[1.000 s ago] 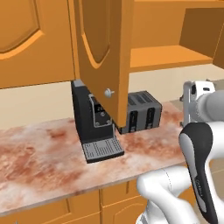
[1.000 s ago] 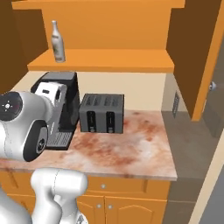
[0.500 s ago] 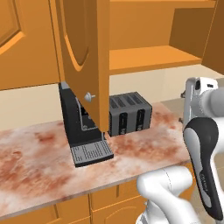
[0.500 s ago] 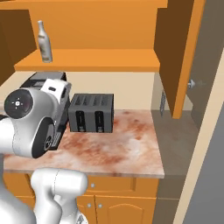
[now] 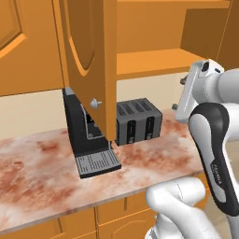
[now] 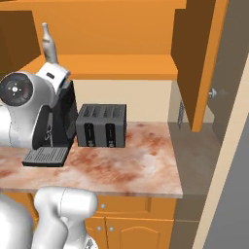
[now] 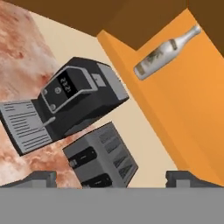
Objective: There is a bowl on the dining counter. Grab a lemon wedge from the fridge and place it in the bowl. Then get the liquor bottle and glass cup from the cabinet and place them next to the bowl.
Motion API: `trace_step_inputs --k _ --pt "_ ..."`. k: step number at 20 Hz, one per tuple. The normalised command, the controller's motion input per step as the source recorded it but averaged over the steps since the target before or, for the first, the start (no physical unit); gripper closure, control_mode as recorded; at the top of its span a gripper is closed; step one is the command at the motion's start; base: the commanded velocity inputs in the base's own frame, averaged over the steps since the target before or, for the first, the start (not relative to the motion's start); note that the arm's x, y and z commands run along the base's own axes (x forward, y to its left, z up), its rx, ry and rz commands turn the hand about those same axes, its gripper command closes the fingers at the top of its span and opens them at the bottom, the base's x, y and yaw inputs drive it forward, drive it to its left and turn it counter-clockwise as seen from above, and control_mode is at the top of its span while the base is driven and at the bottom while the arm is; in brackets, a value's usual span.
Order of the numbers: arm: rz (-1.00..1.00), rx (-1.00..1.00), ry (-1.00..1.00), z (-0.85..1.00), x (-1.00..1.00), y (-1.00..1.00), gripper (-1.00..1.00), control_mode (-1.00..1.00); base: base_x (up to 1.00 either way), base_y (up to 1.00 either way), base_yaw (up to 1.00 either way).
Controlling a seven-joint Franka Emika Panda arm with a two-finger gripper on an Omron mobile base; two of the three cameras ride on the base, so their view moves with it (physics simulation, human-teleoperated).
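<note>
We see the liquor bottle (image 6: pixel 46 43) standing upright on the open cabinet shelf (image 6: pixel 112 67), above the black coffee machine (image 5: pixel 86 135) and the dark toaster (image 6: pixel 101 125) that stand on the marbled bench (image 6: pixel 126 168). In the hand view the bottle (image 7: pixel 166 52) appears well ahead of our end effector (image 7: pixel 112 178) and apart from it, toward the upper right of that tilted view. The end effector is released, with its two fingertips (image 7: pixel 37 178) spread wide and nothing between them.
</note>
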Motion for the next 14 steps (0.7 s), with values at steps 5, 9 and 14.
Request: trace_step_inputs --k 5,9,14 --pt "0.00 0.24 0.07 0.67 0.15 0.38 -1.00 -1.00 0.00 0.00 0.00" --pt "0.00 0.20 0.19 0.41 0.65 0.27 -1.00 -1.00 0.00 0.00 0.00" --pt "-0.08 0.20 0.22 0.10 0.60 0.38 -1.00 -1.00 0.00 0.00 0.00"
